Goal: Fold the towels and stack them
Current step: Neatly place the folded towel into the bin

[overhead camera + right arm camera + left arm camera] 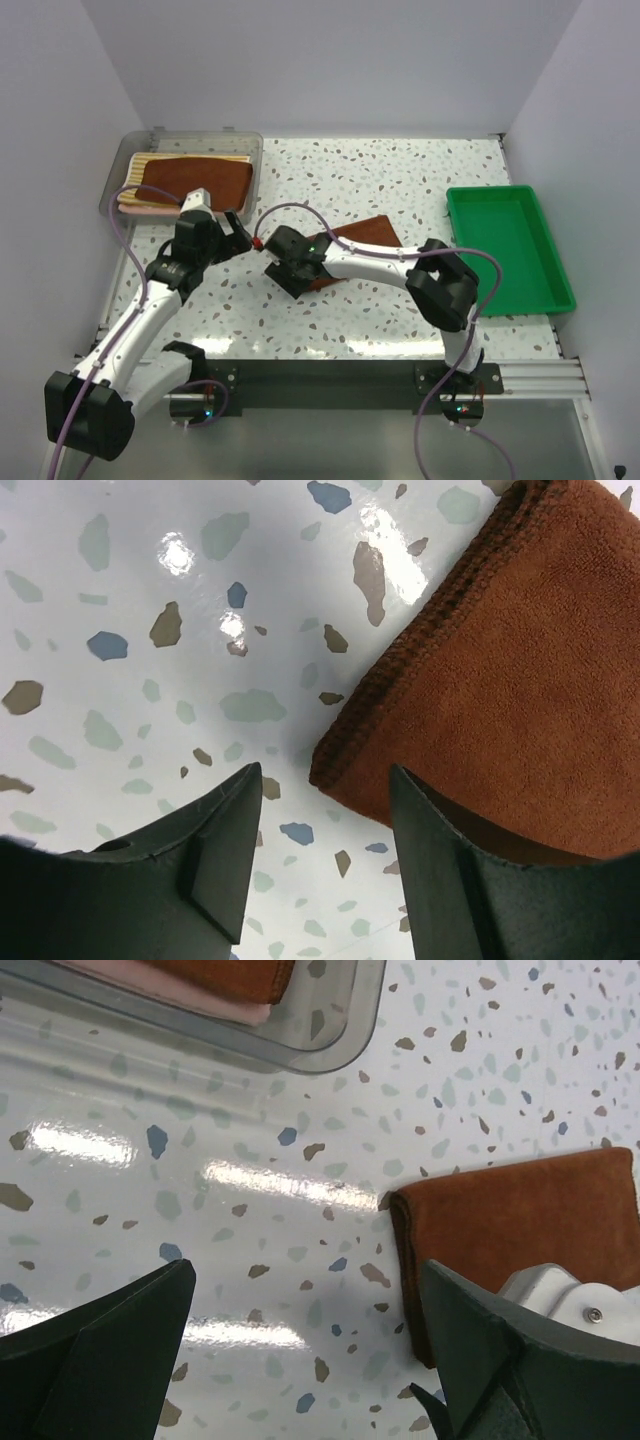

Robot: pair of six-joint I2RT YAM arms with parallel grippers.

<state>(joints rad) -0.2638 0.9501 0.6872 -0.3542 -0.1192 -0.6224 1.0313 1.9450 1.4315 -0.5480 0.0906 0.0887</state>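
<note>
A folded brown towel (365, 238) lies flat on the speckled table at mid-centre. My right gripper (284, 272) is open at the towel's near-left corner; in the right wrist view the towel (510, 690) has its corner just above the gap between the fingers, over my right gripper (325, 772). My left gripper (236, 230) is open and empty, just left of the towel; its view shows my left gripper (308, 1270) over bare table with the towel's edge (510, 1220) to the right. A stack of folded towels (195, 180), brown on top, lies in the clear tray.
The clear plastic tray (245, 145) stands at the back left, and its corner shows in the left wrist view (330, 1045). An empty green tray (508, 245) stands at the right. White walls enclose the table on three sides.
</note>
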